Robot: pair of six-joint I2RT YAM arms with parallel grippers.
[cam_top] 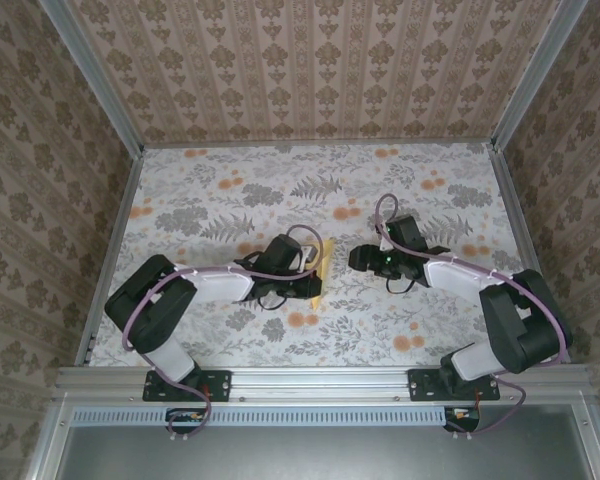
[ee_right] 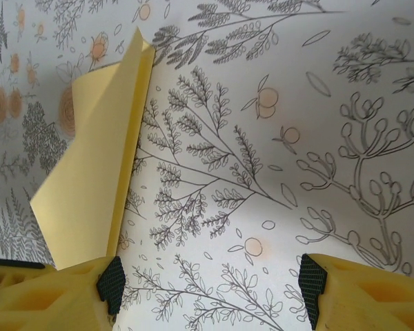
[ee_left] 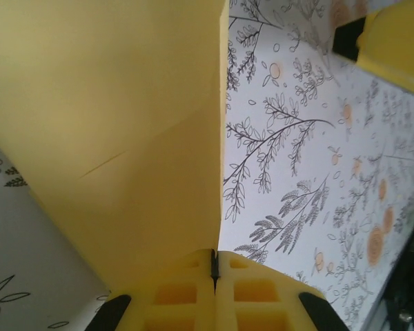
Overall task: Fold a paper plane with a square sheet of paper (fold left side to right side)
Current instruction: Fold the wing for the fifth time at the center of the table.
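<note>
The square sheet of paper [cam_top: 321,272] is yellow and folded into a narrow pointed shape, standing on edge near the table's middle. My left gripper [cam_top: 306,274] is shut on it. In the left wrist view the folded paper [ee_left: 124,124] rises from the closed yellow fingers of that gripper [ee_left: 214,265], its edge caught in the seam between them. My right gripper [cam_top: 358,258] hangs just right of the paper and is open. In the right wrist view the paper [ee_right: 96,172] lies left of the right gripper [ee_right: 210,284], beside the left pad [ee_right: 110,281], with nothing between the fingers.
A floral tablecloth [cam_top: 230,200] covers the table. Patterned walls enclose it on three sides, with metal rails [cam_top: 110,240] along the left and right edges. One yellow finger of the right gripper [ee_left: 397,41] shows at the top right of the left wrist view.
</note>
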